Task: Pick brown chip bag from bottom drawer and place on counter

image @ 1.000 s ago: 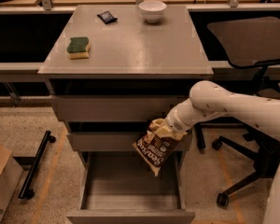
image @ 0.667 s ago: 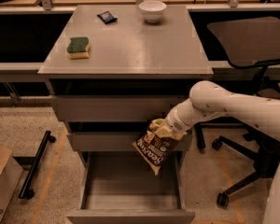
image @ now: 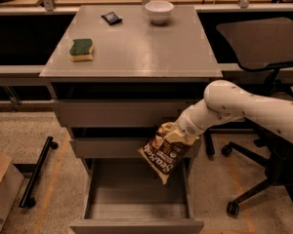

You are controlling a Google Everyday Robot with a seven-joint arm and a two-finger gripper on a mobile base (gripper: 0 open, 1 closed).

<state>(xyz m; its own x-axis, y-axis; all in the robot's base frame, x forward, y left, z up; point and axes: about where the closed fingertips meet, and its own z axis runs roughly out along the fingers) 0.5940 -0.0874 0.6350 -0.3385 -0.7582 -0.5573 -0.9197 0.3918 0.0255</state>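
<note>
The brown chip bag (image: pixel 165 153) hangs tilted from my gripper (image: pixel 177 132), which is shut on its cream top end. The bag hangs above the right side of the open bottom drawer (image: pixel 136 199), in front of the middle drawer's face. The drawer's grey tray shows nothing inside. My white arm reaches in from the right. The counter (image: pixel 136 48) is the grey cabinet top above, well over the bag.
On the counter lie a green-and-yellow sponge (image: pixel 81 49), a small black packet (image: pixel 111 17) and a white bowl (image: pixel 158 10). A black office chair (image: pixel 263 48) stands at the right. A black bar (image: pixel 36 172) and a cardboard box (image: pixel 2 189) lie on the floor at left.
</note>
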